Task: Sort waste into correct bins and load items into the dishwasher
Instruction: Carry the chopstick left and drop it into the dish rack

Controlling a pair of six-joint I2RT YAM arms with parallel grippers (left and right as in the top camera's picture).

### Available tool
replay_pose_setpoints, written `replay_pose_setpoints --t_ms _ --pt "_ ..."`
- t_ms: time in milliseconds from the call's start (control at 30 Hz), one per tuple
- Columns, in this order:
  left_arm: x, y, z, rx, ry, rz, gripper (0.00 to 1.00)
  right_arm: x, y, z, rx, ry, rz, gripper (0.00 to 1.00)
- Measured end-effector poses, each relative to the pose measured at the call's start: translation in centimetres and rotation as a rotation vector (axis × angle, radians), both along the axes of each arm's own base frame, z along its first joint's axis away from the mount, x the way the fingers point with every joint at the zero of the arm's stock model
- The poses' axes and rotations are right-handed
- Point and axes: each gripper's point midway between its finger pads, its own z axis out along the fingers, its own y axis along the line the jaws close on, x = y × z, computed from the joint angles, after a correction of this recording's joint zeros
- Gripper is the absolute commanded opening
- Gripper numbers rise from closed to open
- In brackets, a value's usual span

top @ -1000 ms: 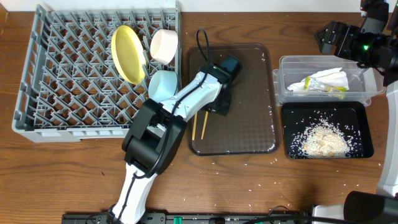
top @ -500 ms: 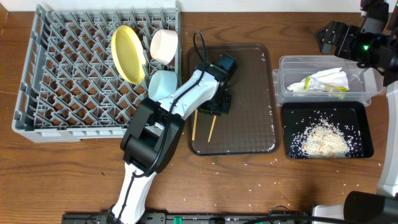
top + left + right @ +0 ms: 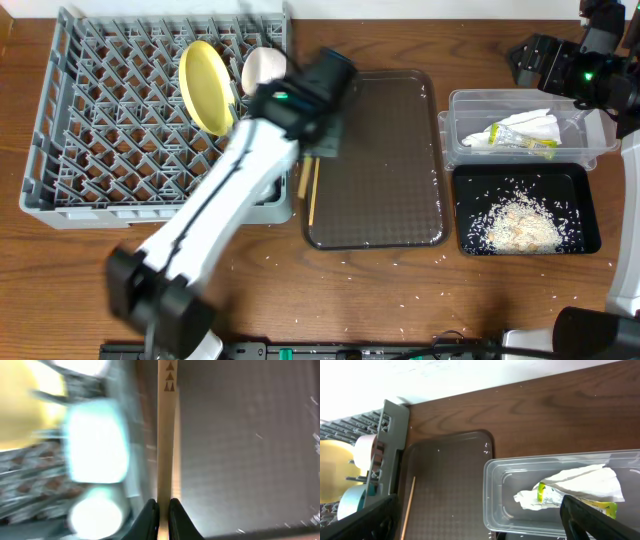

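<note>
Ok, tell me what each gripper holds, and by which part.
Left gripper pinches a chopstick near its middle; right gripper is open, holding nothing.

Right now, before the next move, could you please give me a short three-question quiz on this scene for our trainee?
1. Multiple choice: what do the jaws of the left gripper hold? A) nothing B) a chopstick C) a spoon
2. True or false: the yellow plate stands on edge in the grey rack.
3. Which bin holds the rice?
Key: 1 B; 2 true; 3 the black tray.
</note>
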Motion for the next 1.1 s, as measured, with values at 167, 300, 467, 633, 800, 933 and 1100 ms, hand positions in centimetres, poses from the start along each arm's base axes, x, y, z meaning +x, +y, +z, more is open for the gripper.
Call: replay_pose_setpoints --t_ms 167,300,467,633,800,933,1100 --pt "1.3 6.2 1.2 0.075 -0.031 0.141 0.07 0.0 0.0 0.0 0.0 0.0 0.0 0.99" --pt "2.7 10.4 -0.4 0.12 -0.011 0.225 0.07 0.0 0.0 0.0 0.0 0.0 0.0 0.99" --pt "4.3 14.4 -2.6 0.165 0.017 0.267 0.08 0.0 0.0 0.0 0.0 0.0 0.0 0.99" --pt "5.1 16.0 -4.5 0.202 0.051 0.251 0.12 0.0 0.0 0.0 0.0 0.0 0.0 0.99" --pt "5.4 16.1 -6.7 0.234 0.107 0.214 0.42 0.0 0.0 0.0 0.0 0.0 0.0 0.99" --pt "5.6 16.2 -7.6 0.237 0.122 0.21 0.47 0.0 0.0 0.0 0.0 0.0 0.0 0.99" --pt "5.6 16.1 -7.6 0.232 0.124 0.204 0.5 0.0 0.0 0.0 0.0 0.0 0.0 0.99"
